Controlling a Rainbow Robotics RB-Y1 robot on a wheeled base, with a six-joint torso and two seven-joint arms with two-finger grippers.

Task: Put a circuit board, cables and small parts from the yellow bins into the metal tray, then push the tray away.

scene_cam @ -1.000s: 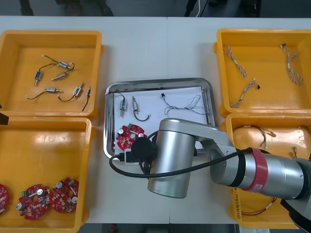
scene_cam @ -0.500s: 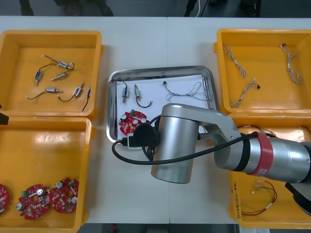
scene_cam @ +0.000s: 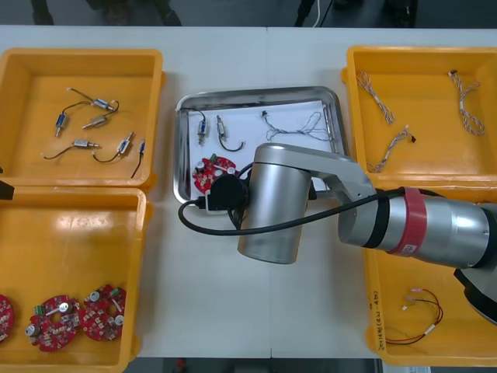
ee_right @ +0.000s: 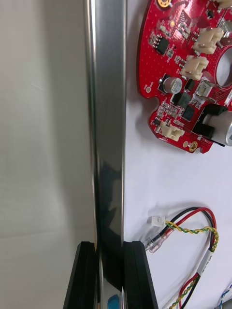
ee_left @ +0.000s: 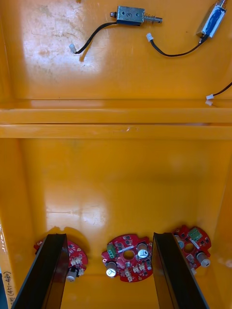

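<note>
Left gripper (ee_left: 108,236) hangs left of the metal tray (scene_cam: 180,140), over a yellow bin (ee_left: 121,183) of circuit boards (ee_left: 126,257), fingers wide apart, holding nothing. Right gripper (ee_right: 110,246) is clamped on the tray's near rim. Inside the tray: red board (scene_cam: 214,172) near-left by that rim, small metal parts (scene_cam: 203,128) beyond it, twisted cable (scene_cam: 299,124) far-right.

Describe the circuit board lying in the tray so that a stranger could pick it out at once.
Find the metal tray in the middle of the table, between the yellow bins. At its near left corner lies the circuit board. It is the tray's one round red thing; its neighbours are thin cables and small metal parts.
</note>
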